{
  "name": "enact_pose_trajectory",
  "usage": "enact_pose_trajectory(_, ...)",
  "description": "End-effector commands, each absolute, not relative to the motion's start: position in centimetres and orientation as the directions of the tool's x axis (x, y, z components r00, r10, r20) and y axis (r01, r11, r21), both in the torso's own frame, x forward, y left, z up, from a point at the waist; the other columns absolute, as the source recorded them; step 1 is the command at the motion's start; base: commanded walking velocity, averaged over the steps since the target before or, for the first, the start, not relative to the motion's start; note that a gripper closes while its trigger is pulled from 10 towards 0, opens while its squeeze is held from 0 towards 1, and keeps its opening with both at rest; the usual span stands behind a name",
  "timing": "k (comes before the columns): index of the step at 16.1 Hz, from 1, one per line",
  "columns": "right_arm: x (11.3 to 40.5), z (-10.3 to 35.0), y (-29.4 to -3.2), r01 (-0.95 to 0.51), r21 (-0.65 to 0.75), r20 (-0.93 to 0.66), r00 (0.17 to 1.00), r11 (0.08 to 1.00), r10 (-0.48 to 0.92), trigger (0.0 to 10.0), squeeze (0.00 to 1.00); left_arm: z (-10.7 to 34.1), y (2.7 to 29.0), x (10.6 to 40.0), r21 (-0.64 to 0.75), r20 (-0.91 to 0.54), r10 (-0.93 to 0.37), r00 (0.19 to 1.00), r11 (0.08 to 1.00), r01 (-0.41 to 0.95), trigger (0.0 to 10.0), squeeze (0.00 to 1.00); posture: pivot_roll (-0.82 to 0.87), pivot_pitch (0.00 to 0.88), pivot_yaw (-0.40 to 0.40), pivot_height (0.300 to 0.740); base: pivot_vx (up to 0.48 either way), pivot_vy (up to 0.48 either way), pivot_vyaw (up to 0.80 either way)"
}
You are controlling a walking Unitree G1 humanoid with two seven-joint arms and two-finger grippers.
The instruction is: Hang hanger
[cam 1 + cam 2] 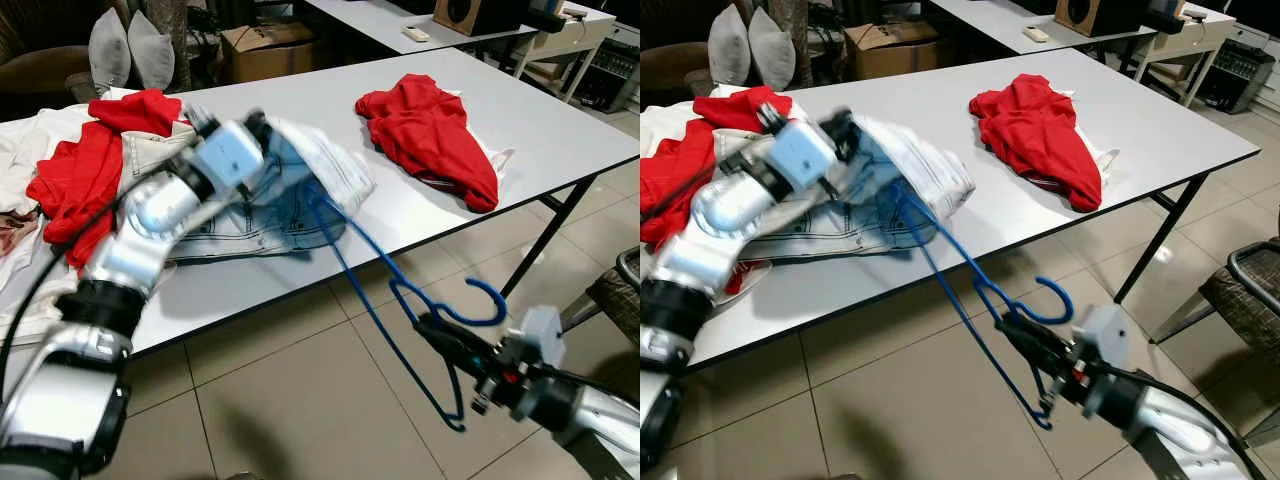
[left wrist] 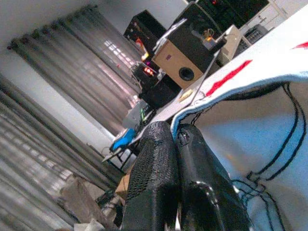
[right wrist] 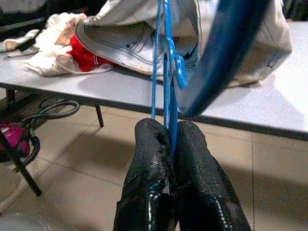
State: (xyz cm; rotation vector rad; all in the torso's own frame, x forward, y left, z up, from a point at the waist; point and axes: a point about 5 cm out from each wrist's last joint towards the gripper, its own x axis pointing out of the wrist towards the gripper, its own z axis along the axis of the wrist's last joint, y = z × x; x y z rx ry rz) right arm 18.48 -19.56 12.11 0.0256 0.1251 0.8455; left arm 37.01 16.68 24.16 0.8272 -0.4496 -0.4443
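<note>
- Head views: the right gripper (image 1: 432,325) is clenching a blue wire hanger (image 1: 400,290) beyond the grey table's (image 1: 560,125) edge; a crumpled red shirt (image 1: 430,130) is lying nearby.
- Left wrist view: the left gripper (image 2: 178,139) is pinching pale denim jeans (image 2: 260,134).
- Right wrist view: the hanger's hook is crossing in front of the jeans.

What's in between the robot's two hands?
The blue hanger runs between them in the left eye view. The right end effector is shut on its neck below the hook, and its far end goes into the pale jeans pinched by the left end effector.
</note>
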Motion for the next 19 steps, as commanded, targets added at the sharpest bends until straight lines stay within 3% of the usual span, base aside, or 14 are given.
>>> enact_pose_trajectory(1,18.4,12.1,-21.9,-0.716,0.067,-0.116,0.687,0.695,0.718,10.0,0.0,26.0,16.9,37.1,0.779,0.232,-0.546,0.805,0.6,0.182,0.0,0.0,-0.13,0.0,0.022,0.74,0.0,0.0,0.0)
enact_pose_trajectory(2,18.4,11.9,-22.8,-0.707,0.073,-0.129,0.693,0.704,0.709,10.0,0.0,26.2,16.7,37.1,0.783,0.233,-0.554,0.799,0.595,0.183,0.0,0.0,-0.13,0.0,0.023,0.74,0.0,0.0,0.0)
enact_pose_trajectory(3,18.5,10.9,-25.7,-0.68,0.098,-0.166,0.709,0.727,0.685,10.0,0.0,26.7,15.9,36.6,0.791,0.235,-0.598,0.766,0.576,0.206,0.0,0.0,-0.13,0.0,0.023,0.74,0.0,0.0,0.0)
enact_pose_trajectory(4,18.7,10.3,-27.1,-0.669,0.108,-0.182,0.713,0.735,0.677,10.0,0.0,26.8,15.3,36.3,0.795,0.229,-0.627,0.744,0.562,0.229,0.0,0.0,-0.12,0.0,0.021,0.74,0.0,0.0,0.0)
enact_pose_trajectory(6,19.2,9.2,-28.7,-0.663,0.138,-0.218,0.704,0.736,0.676,10.0,0.0,26.3,14.2,35.7,0.804,0.203,-0.678,0.707,0.527,0.275,0.0,0.0,-0.12,0.0,0.021,0.74,0.0,0.0,0.0)
enact_pose_trajectory(10,20.3,8.7,-28.8,-0.794,0.156,-0.219,0.552,0.587,0.805,10.0,0.0,25.8,13.2,35.4,0.803,0.177,-0.693,0.699,0.512,0.304,0.0,0.0,-0.09,0.0,-0.008,0.74,0.0,0.0,0.0)
enact_pose_trajectory(17,20.5,8.6,-28.4,-0.846,0.134,-0.204,0.487,0.517,0.849,10.0,0.0,24.4,12.3,35.4,0.788,0.123,-0.706,0.697,0.496,0.363,0.0,0.0,-0.09,0.0,0.003,0.74,0.0,0.0,0.0)
enact_pose_trajectory(18,25.6,9.6,-18.1,-0.883,0.123,-0.161,0.433,0.454,0.887,10.0,0.0,24.0,12.1,35.4,0.787,0.111,-0.708,0.698,0.491,0.373,0.0,0.0,-0.09,0.0,0.002,0.74,0.0,0.0,0.0)
enact_pose_trajectory(19,28.1,11.0,-12.3,-0.897,0.095,-0.167,0.412,0.431,0.896,10.0,0.0,23.6,11.9,35.4,0.783,0.097,-0.707,0.7,0.488,0.385,0.0,0.0,-0.08,0.0,-0.009,0.74,0.0,0.0,0.0)
